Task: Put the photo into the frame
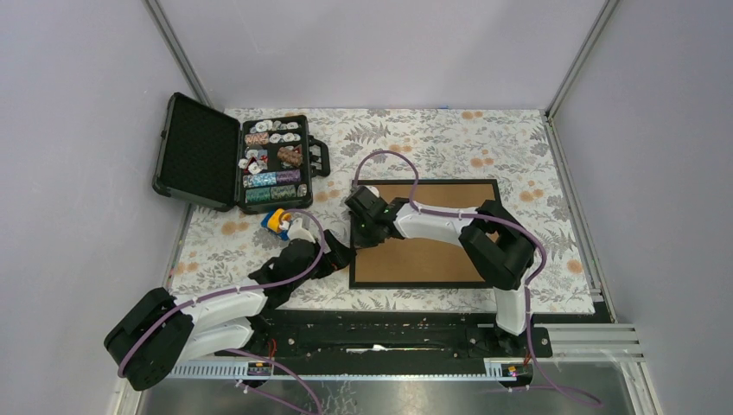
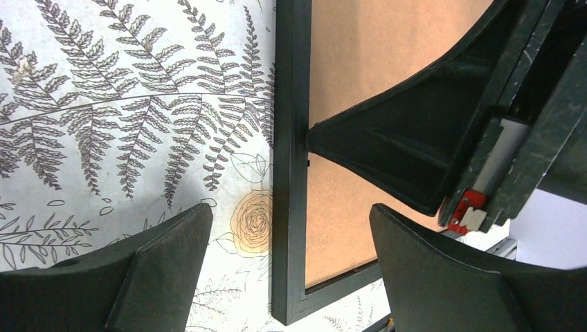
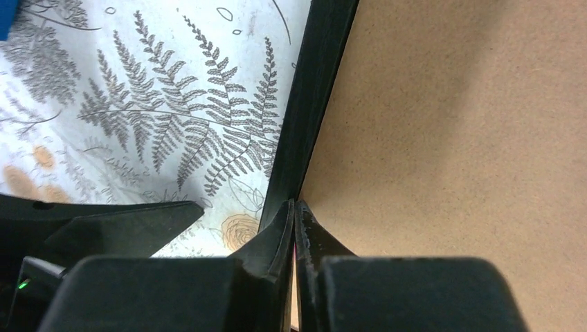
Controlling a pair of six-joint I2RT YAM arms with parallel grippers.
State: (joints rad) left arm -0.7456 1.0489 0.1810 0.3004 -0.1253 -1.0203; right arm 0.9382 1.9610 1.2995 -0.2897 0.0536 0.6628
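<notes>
Wrist views only:
- Your left pincer (image 2: 289,220): fingers wide apart, straddling the frame (image 2: 289,104) at its black left moulding.
- Your right pincer (image 3: 294,211): tips pressed together, at that moulding's inner edge.

Top view only:
- The frame lies back-up, mid-desk.
- Black case (image 1: 197,151), far left, lid open: poker chips (image 1: 272,164) sorted in rows.
- Fern-print desk (image 1: 536,173); grey walls (image 1: 380,52).

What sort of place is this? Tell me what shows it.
Probably a robot test cell: grey walls on aluminium posts enclose the table, left arm and right arm are bolted to a rail at its edge, and props wait: a frame, a chip case.
</notes>
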